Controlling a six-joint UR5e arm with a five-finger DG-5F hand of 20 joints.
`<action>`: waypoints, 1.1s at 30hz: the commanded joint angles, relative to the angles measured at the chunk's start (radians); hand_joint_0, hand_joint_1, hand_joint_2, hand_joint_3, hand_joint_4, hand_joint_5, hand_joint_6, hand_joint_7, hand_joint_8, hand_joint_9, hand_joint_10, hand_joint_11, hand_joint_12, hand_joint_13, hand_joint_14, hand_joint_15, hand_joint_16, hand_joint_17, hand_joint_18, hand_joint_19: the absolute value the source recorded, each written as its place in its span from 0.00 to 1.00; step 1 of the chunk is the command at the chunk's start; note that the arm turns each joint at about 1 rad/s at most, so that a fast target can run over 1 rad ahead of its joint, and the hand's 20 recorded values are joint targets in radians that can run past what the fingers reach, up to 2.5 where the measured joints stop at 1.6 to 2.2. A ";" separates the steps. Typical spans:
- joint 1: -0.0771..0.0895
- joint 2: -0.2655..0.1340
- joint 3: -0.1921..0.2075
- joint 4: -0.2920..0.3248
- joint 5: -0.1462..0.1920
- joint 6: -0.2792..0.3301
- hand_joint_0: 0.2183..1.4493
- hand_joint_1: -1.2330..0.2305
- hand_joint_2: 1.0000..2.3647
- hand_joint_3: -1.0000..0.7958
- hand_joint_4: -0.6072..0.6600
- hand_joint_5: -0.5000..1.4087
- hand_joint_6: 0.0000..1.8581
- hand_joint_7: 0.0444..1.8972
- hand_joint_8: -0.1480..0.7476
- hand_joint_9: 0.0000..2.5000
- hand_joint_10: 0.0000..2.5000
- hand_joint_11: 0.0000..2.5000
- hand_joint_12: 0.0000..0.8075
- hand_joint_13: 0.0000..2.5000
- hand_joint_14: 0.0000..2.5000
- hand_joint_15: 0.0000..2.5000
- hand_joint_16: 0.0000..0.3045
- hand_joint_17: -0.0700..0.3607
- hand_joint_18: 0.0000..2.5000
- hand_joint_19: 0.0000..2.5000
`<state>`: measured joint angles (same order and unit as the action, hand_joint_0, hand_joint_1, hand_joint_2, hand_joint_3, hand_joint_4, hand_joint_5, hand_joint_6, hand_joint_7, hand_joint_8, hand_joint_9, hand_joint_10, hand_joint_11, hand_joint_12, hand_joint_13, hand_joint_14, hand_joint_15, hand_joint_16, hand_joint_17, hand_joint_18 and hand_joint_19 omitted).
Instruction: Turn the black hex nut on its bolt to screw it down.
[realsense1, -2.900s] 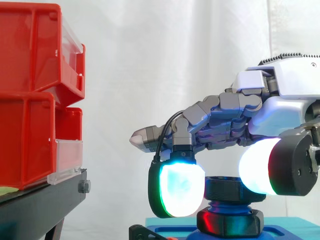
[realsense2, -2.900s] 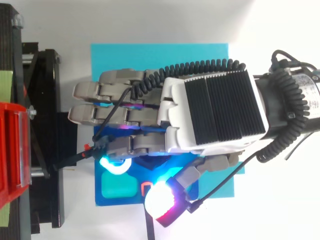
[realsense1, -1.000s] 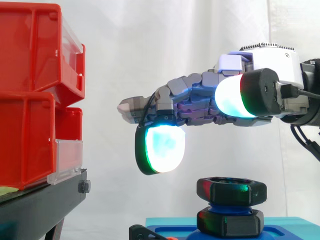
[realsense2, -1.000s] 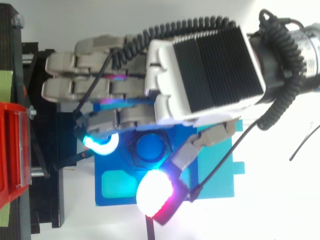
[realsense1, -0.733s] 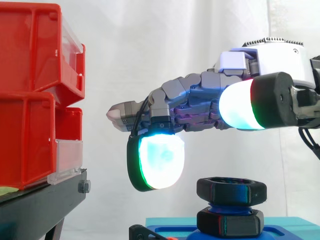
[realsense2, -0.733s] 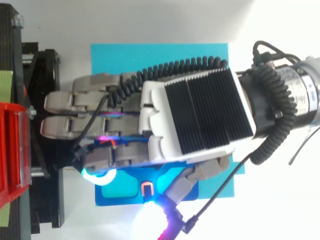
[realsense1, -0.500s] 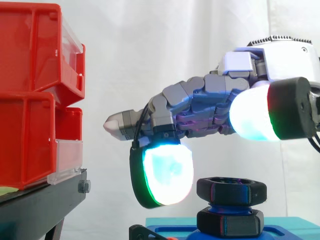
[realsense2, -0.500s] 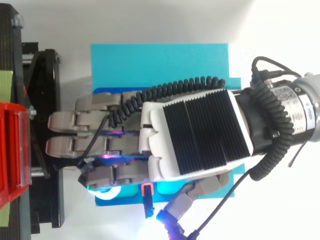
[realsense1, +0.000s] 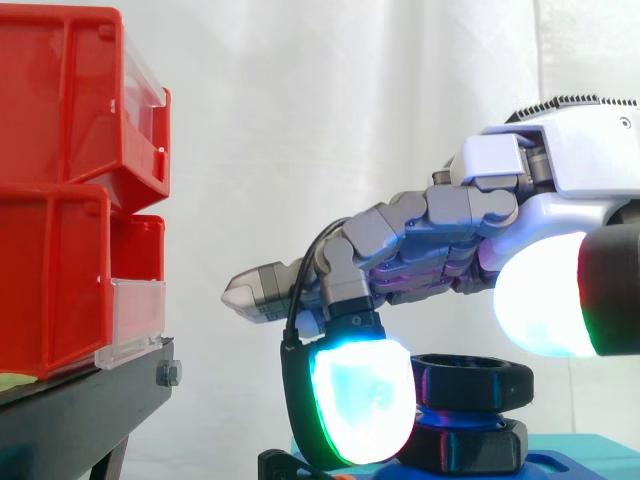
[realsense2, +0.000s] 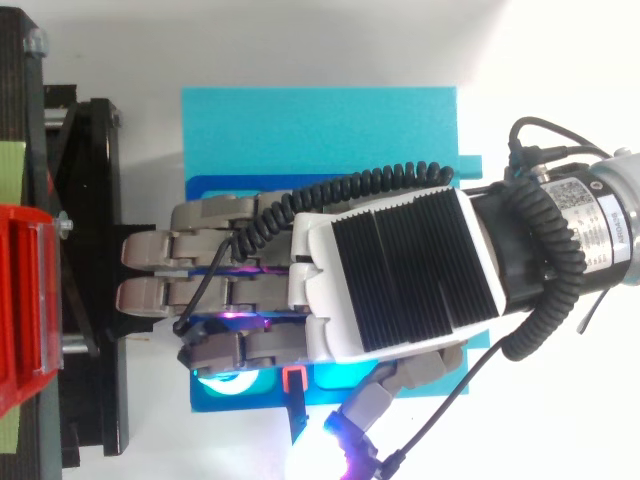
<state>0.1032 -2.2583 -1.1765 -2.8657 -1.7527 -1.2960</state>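
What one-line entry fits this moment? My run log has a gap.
hand: open | fingertip pad: beside black hex nut, contact unclear | thumb pad: above nut

This is a robotics lab test bench rather than a home or shop. A plain white curtain (realsense1: 330, 120) hangs as a backdrop behind the robot hand (realsense2: 390, 280). Ahead of the hand, stacked red bins (realsense1: 60, 190) with clear fronts sit on a black stand (realsense1: 90, 405). Beneath the hand, a cyan board (realsense2: 320, 130) carries a blue fixture plate (realsense2: 225, 186), all laid on a white tabletop (realsense2: 300, 45).
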 joint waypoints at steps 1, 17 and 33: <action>-0.004 0.000 0.000 -0.007 -0.010 -0.008 0.21 0.58 0.00 0.28 0.59 0.20 0.32 0.58 0.38 0.07 0.00 0.00 0.44 0.06 0.00 0.00 0.21 0.49 0.04 0.09; -0.033 0.000 0.000 0.002 -0.045 -0.014 0.21 0.58 0.00 0.28 0.61 0.16 0.40 0.44 0.38 0.07 0.00 0.00 0.44 0.08 0.00 0.00 0.21 0.49 0.06 0.09; -0.056 0.000 0.000 0.017 -0.077 -0.014 0.21 0.58 0.00 0.28 0.63 0.16 0.44 0.42 0.38 0.08 0.00 0.00 0.43 0.08 0.00 0.00 0.21 0.49 0.07 0.09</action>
<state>0.0532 -2.2583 -1.1759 -2.8530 -1.8168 -1.3089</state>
